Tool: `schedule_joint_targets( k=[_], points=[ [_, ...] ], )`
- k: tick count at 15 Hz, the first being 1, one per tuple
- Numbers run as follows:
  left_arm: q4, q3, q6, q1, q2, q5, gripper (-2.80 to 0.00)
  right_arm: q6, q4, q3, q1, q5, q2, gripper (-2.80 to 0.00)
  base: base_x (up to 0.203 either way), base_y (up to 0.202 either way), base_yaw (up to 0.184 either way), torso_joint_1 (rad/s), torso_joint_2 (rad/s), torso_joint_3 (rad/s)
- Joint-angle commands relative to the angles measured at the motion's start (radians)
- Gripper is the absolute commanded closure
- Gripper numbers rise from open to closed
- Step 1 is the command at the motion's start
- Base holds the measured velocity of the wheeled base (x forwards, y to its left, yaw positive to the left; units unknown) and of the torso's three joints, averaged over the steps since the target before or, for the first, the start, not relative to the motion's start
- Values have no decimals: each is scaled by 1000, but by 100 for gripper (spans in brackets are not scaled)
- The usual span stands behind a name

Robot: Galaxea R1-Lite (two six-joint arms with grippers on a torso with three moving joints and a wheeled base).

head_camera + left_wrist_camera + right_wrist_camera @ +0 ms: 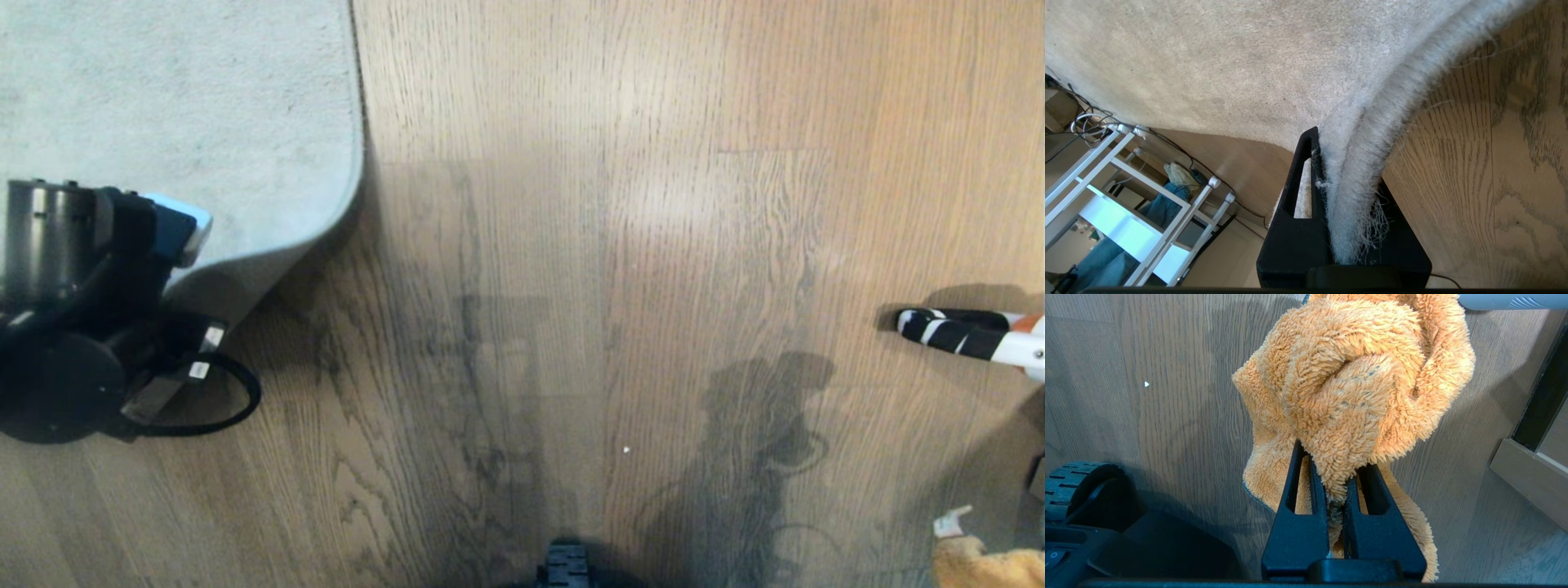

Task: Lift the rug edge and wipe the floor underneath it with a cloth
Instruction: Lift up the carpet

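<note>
Roughly, one rug edge [1372, 134], pale short pile with fuzzy frayed binding, curled up off the floor [620, 245] at left, clamped in left gripper [1345, 204], one fluffy orange cloth [1355, 388] bunched, clenched in right gripper [1337, 494], brown grained wooden planks.

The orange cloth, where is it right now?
The cloth is clamped in the right gripper, hanging above the floor at the robot's right; the head view shows only its edge at the lower right corner.
</note>
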Motion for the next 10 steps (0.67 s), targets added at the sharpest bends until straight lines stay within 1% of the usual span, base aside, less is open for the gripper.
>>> schedule_joint_targets(
  k=[1, 4, 8, 10],
  points=[
    [-1, 15, 1, 1, -45, 4, 0, -1, 0, 0, 0, 1, 1, 0, 0, 0, 0, 0, 0, 0],
    [0, 20, 1, 2, -73, 4, 0, -1, 0, 0, 0, 1, 1, 0, 0, 0, 0, 0, 0, 0],
    [0, 19, 6, 37, -84, 3, 0, -2, 0, 0, 0, 1, 1, 0, 0, 0, 0, 0, 0, 0],
    [0, 20, 6, 41, -87, 3, 0, -2, 0, 0, 1, 1, 1, 0, 0, 0, 0, 0, 0, 0]
  ],
)
